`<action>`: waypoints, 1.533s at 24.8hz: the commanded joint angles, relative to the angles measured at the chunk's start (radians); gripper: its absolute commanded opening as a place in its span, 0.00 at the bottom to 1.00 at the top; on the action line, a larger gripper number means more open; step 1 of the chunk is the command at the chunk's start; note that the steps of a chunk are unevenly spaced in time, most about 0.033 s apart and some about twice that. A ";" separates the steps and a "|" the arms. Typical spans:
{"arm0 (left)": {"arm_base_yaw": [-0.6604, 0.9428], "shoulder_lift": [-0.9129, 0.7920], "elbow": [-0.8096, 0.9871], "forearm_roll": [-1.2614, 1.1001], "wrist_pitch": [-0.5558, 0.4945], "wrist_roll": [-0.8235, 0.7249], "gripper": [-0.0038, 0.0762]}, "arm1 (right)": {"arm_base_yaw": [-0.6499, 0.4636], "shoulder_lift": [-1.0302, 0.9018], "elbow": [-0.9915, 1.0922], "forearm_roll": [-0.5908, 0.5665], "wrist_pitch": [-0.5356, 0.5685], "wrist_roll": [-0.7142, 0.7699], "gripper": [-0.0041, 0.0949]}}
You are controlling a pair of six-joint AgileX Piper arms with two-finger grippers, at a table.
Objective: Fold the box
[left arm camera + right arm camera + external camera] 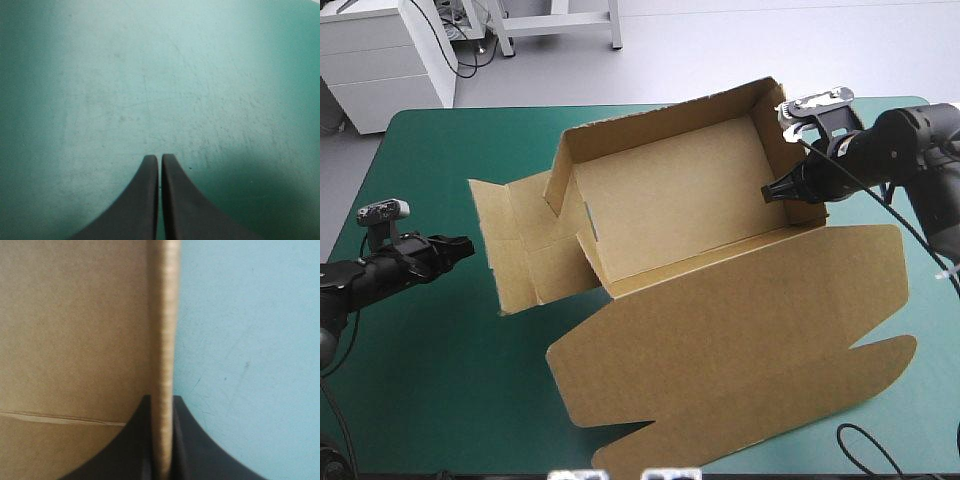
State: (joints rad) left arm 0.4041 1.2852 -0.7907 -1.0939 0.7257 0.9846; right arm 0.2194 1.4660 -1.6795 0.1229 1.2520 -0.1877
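Note:
The brown box (670, 200) stands mid-table as an open tray with its far and right walls raised and its big lid (730, 350) lying flat toward the near edge. My right gripper (772, 190) is shut on the box's right wall; in the right wrist view the board's edge (167, 340) runs up between the two black fingers (137, 440). My left gripper (463, 245) moves above the table's left, apart from the box, its fingers (150, 200) shut with only teal-green cover ahead.
A flat side flap (515, 245) of the box spreads on the cover toward the left gripper. A black cable loop (870, 450) lies at the near right corner. Bare teal-green cover (420, 380) shows at the near left.

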 commanded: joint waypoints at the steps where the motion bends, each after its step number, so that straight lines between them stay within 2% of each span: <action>1: -0.004 0.019 -0.036 -0.092 0.005 0.029 0.06 | -0.005 -0.084 -0.031 0.087 -0.003 -0.033 0.02; 3: -0.006 0.049 -0.036 -0.149 0.038 0.057 0.06 | -0.005 -0.086 -0.031 0.193 -0.003 -0.097 0.02; 5: -0.006 0.060 -0.036 -0.195 0.085 0.075 0.06 | -0.003 -0.082 -0.031 0.218 -0.007 -0.100 0.02; 9: -0.035 0.064 -0.036 -0.335 0.175 0.095 0.06 | -0.003 -0.071 -0.031 0.191 -0.066 -0.086 0.03; 14: -0.212 0.064 -0.036 -0.406 0.202 0.166 0.04 | -0.003 -0.053 -0.031 0.195 -0.133 -0.084 0.03; 16: -0.270 0.064 -0.040 -0.407 0.210 0.161 0.04 | -0.003 -0.031 -0.031 0.190 -0.150 -0.075 0.03; 19: -0.285 0.063 -0.080 -0.408 0.300 0.156 0.04 | -0.003 -0.003 -0.031 0.184 -0.241 -0.064 0.03; 23: -0.311 0.063 -0.148 -0.460 0.338 0.069 0.04 | -0.003 0.036 -0.031 0.157 -0.252 -0.033 0.03; 27: -0.335 0.061 -0.212 -0.421 0.334 0.023 0.04 | -0.003 0.046 -0.031 0.134 -0.255 -0.019 0.03; 31: -0.363 0.008 -0.316 -0.297 0.214 -0.100 0.04 | -0.003 0.055 -0.031 0.090 -0.252 0.004 0.03; 38: -0.414 -0.038 -0.405 -0.132 0.131 -0.246 0.04 | -0.003 0.075 -0.031 0.104 -0.254 0.006 0.03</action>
State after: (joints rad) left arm 0.0123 1.2878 -1.1466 -1.2055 0.8990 0.7898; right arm 0.2194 1.5725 -1.6795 0.1965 1.0546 -0.1904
